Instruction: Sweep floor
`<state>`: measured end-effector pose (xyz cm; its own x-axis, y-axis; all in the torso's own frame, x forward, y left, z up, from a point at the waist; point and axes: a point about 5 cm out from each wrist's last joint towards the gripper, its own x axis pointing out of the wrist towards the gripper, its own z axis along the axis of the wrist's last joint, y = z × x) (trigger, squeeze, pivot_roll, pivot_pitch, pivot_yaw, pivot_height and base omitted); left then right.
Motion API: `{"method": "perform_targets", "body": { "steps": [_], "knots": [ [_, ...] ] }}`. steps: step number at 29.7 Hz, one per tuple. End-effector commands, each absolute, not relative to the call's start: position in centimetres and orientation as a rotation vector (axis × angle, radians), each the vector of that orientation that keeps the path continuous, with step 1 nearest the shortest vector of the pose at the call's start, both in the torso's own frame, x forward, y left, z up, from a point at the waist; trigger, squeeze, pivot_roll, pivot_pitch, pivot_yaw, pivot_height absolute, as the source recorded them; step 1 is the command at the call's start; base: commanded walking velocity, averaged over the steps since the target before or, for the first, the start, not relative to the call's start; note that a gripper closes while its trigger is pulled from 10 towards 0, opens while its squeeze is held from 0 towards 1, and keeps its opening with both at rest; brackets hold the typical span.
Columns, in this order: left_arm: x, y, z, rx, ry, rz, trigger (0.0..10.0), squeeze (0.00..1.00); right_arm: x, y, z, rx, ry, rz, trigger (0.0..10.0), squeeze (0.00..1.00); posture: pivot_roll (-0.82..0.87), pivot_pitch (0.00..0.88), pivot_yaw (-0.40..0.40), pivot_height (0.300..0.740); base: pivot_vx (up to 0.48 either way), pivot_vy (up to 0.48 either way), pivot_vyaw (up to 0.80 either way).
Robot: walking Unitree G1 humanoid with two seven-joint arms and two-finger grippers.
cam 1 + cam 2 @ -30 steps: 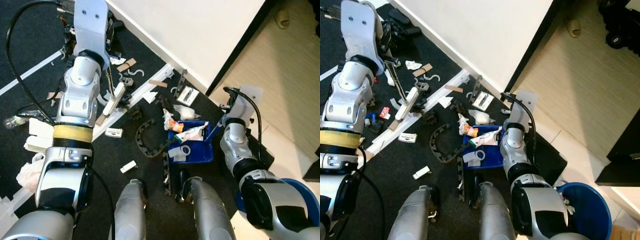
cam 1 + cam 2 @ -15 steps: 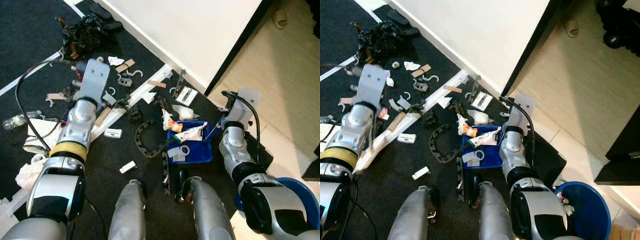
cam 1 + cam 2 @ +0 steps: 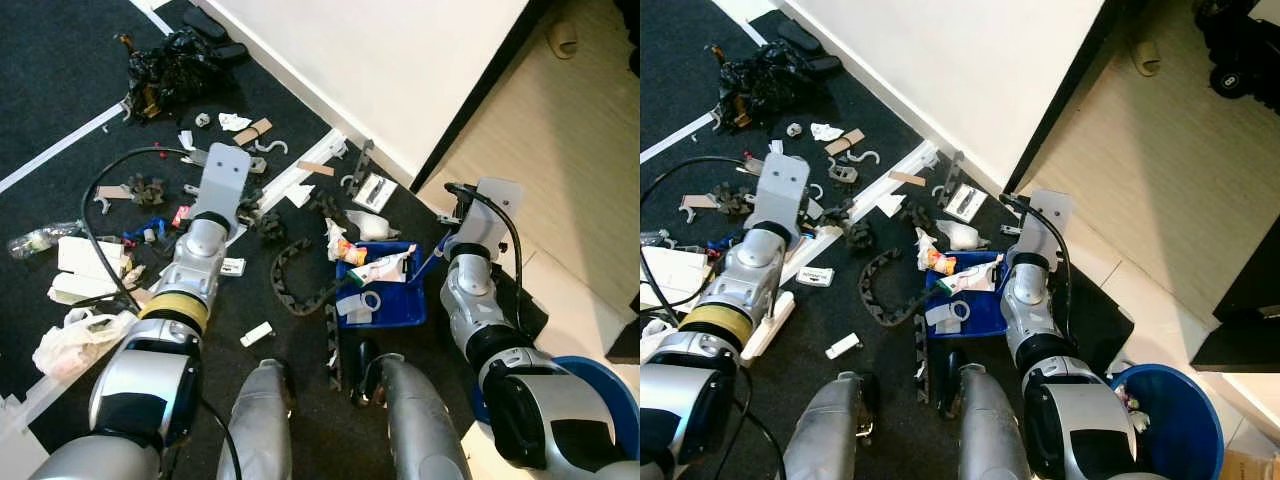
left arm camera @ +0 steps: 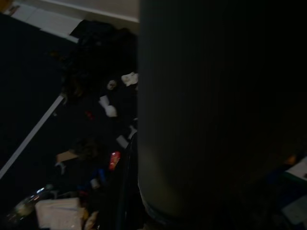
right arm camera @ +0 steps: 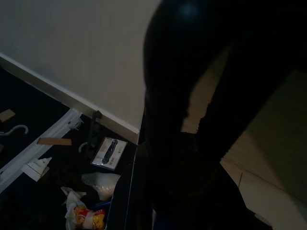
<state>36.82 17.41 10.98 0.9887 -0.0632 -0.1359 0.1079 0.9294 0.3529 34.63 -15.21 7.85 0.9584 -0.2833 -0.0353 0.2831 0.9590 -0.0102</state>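
A blue dustpan (image 3: 385,297) lies on the black carpet in front of my feet, holding a wrapper, tape and scraps of paper. Its thin blue handle (image 3: 431,262) rises to my right arm's wrist (image 3: 487,203); the fingers are hidden under the wrist. My left arm reaches forward and low, its wrist plate (image 3: 224,176) over the litter next to a long white strip (image 3: 872,192). Its fingers are hidden beneath the plate. Both wrist views are very dark, each blocked by a broad dark shape. Hooks, cardboard bits and wrappers (image 3: 250,130) lie scattered on the carpet.
A black link chain (image 3: 289,282) curls left of the dustpan. A black bag heap (image 3: 172,70) sits at the far left, papers and a plastic bag (image 3: 72,342) at my near left. A blue bin (image 3: 1178,420) stands at the near right. White wall (image 3: 400,60), then wood floor.
My left arm has come down from a raised pose to low over the floor, wrist now by the white strip. The white brush seen before is partly hidden beneath my left forearm. Right arm is still.
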Motion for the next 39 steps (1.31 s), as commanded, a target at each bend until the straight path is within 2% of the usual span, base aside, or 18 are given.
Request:
{"method": "perform_targets", "body": {
  "steps": [1, 12, 14, 19, 26, 35, 39],
  "knots": [
    [36.6, 15.6, 10.5, 0.318, 0.113, -0.133, 10.0, 0.00, 32.9, -15.1, 4.6, -0.067, 0.191, -0.262, 10.0, 0.00, 0.12, 0.320, -0.057, 0.740, 0.000, 0.000, 0.00],
    [36.9, 12.2, 10.7, 0.248, 0.131, -0.179, 10.0, 0.00, 32.9, -15.6, 4.6, -0.076, 0.194, -0.272, 10.0, 0.00, 0.12, 0.323, -0.050, 0.740, 0.000, 0.000, 0.00],
    [36.9, 12.2, 10.7, 0.248, 0.131, -0.179, 10.0, 0.00, 32.9, -15.6, 4.6, -0.076, 0.194, -0.272, 10.0, 0.00, 0.12, 0.323, -0.050, 0.740, 0.000, 0.000, 0.00],
    [37.3, 10.8, 11.7, 0.171, 0.117, -0.170, 10.0, 0.00, 33.1, -15.8, 4.8, -0.080, 0.192, -0.276, 10.0, 0.00, 0.11, 0.325, -0.051, 0.740, 0.000, 0.000, 0.00],
    [38.7, 8.9, 15.3, -0.018, 0.040, -0.078, 10.0, 0.00, 33.2, -16.2, 4.9, -0.089, 0.186, -0.278, 10.0, 0.00, 0.12, 0.315, -0.054, 0.740, 0.000, 0.000, 0.00],
    [39.6, 8.7, 17.1, -0.172, 0.033, 0.060, 10.0, 0.00, 33.0, -16.3, 4.7, -0.099, 0.185, -0.271, 10.0, 0.00, 0.12, 0.305, -0.051, 0.740, 0.000, 0.000, 0.00],
    [39.9, 8.7, 19.0, -0.237, -0.044, 0.116, 10.0, 0.00, 32.9, -16.6, 4.7, -0.103, 0.183, -0.275, 10.0, 0.00, 0.12, 0.300, -0.049, 0.740, 0.000, 0.000, 0.00]
  ]
}}
